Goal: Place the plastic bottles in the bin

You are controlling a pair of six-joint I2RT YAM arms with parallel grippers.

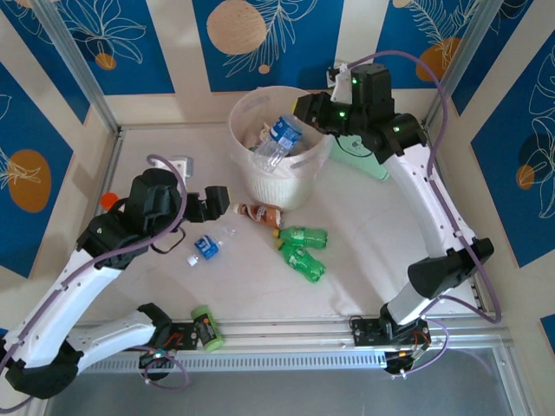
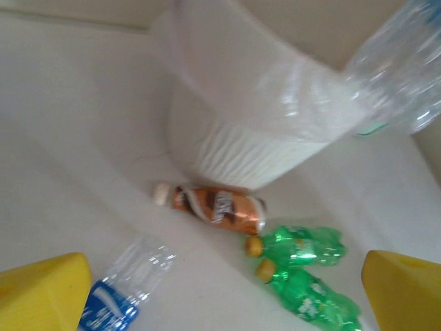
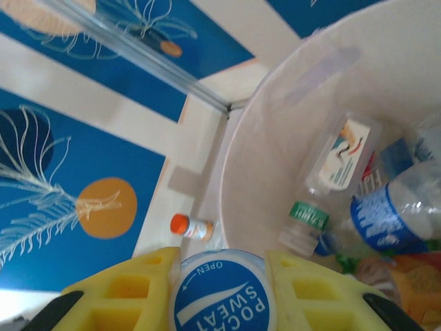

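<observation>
Nearest, the left hand (image 1: 208, 206) is hovering over the counter (image 1: 364, 208) with its fingers spread wide, a clear bottle (image 1: 205, 246) lying just below it. Two green bottles (image 1: 305, 236) are lying side by side to the right, a brown bottle (image 1: 260, 213) just beyond, beside the bin (image 1: 286, 186). Over the bin's mouth the right hand (image 1: 302, 115) is pinching a second clear bottle (image 1: 279, 139), with more bottles (image 3: 386, 214) lying inside.
</observation>
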